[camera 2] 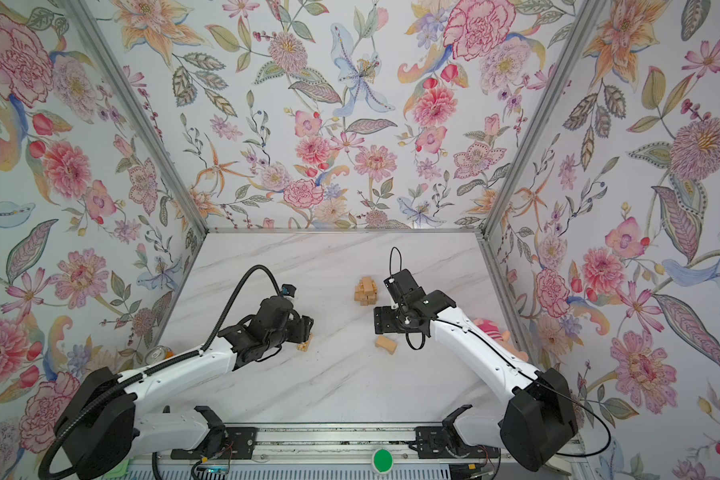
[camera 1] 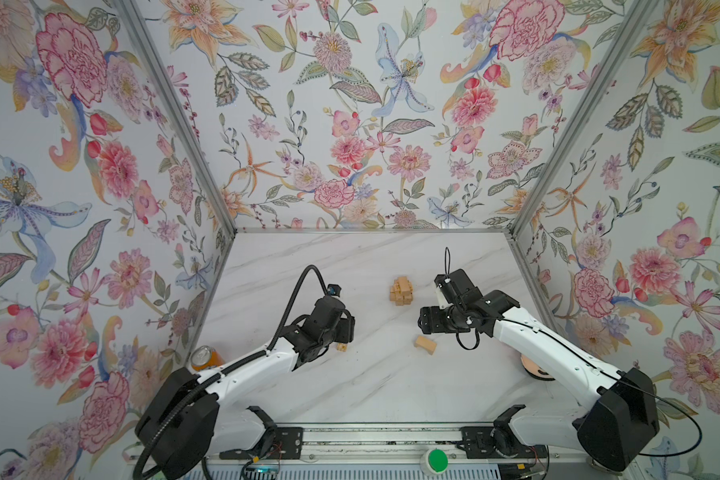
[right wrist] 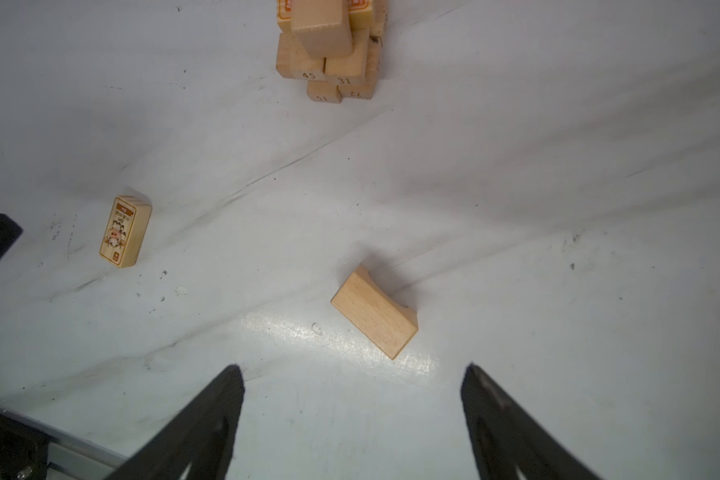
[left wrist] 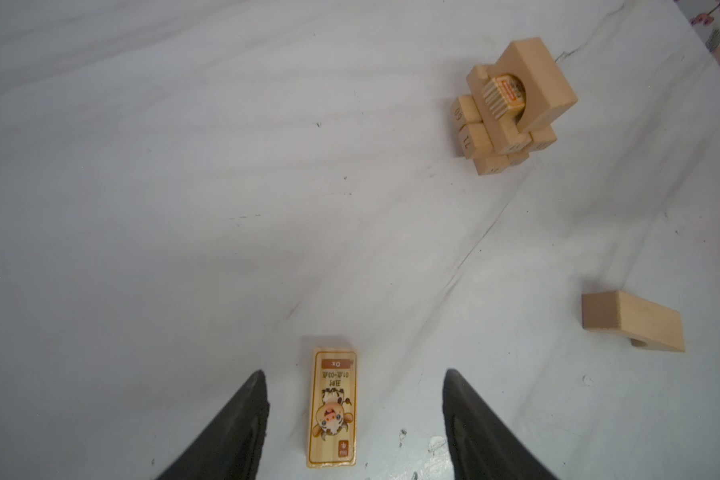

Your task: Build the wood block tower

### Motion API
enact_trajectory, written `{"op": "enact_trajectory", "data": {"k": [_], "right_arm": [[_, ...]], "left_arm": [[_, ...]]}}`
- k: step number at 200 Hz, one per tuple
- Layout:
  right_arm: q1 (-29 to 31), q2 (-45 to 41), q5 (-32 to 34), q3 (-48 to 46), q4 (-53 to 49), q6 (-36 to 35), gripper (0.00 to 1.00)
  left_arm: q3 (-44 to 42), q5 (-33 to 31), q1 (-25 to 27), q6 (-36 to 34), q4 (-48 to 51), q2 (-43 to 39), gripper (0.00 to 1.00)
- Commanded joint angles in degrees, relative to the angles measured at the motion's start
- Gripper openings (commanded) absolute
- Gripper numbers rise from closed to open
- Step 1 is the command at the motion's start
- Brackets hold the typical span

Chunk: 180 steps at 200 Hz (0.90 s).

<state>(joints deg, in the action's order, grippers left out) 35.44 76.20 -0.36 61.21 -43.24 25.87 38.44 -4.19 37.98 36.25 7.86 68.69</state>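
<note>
The tower (camera 1: 400,291) (camera 2: 366,291) is a small stack of tan wood blocks in crossed layers, mid-table, with an arch-shaped block on top (left wrist: 512,112) (right wrist: 333,54). A wood block with a printed cartoon face (left wrist: 332,409) (right wrist: 124,231) lies flat between the fingers of my left gripper (left wrist: 355,372), which is open with a gap on each side of it. A plain notched wood block (right wrist: 374,311) (camera 1: 425,344) (left wrist: 632,322) lies just ahead of my right gripper (right wrist: 353,365), which is open and holds nothing.
An orange soda can (camera 1: 206,357) stands by the left wall behind the left arm. A pink striped plush doll (camera 2: 489,326) lies by the right wall, partly hidden by the right arm. A green button (camera 1: 437,459) sits on the front rail.
</note>
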Motion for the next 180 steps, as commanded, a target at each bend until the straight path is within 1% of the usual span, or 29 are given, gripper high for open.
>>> {"op": "enact_trajectory", "data": {"k": [1, 26, 48, 78, 119, 164, 180], "right_arm": [[4.46, 2.99, 2.84, 3.31, -0.88, 4.21, 0.81], [9.01, 6.89, 4.13, 6.30, 0.11, 7.59, 0.72], [12.83, 10.83, 4.56, 9.20, 1.48, 10.24, 0.66], [17.90, 17.93, 4.72, 14.53, 1.85, 12.54, 0.64], [22.13, 26.29, 3.82, 20.26, 2.65, 15.79, 0.64], [23.44, 33.63, 0.68, 25.08, 5.10, 18.24, 0.63], [23.71, 36.72, -0.57, 27.70, 5.10, 18.26, 0.64]], "left_arm": [[-4.74, -3.30, -3.09, 0.64, 5.68, -6.15, 0.67], [-9.74, -3.77, -5.88, 3.10, 7.66, -14.47, 0.66], [-13.24, -4.07, -7.02, 5.22, 8.81, -20.36, 0.66], [-16.88, -3.72, -7.51, 7.86, 9.19, -25.81, 0.66], [-21.02, -3.10, -7.69, 11.42, 7.83, -29.98, 0.66], [-23.66, -1.99, -7.77, 13.05, 6.09, -31.47, 0.66], [-24.09, -1.07, -7.90, 12.98, 5.39, -31.43, 0.66]]}}
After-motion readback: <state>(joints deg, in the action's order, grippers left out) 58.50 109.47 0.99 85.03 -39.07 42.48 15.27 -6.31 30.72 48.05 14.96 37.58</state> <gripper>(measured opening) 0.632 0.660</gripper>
